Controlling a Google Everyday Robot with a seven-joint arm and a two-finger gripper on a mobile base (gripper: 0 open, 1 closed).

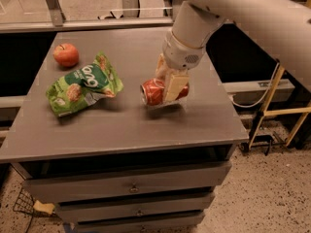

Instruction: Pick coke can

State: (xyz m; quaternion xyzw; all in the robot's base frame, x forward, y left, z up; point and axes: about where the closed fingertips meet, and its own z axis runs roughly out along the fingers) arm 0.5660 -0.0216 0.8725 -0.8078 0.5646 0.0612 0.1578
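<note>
- A small red aluminium coke can [152,92] lies on its side (silver end facing left) at the right-middle of the grey tabletop [121,125].
- The gripper [165,87] straddles it, with cream fingers [176,84] clamped across its body.
</note>
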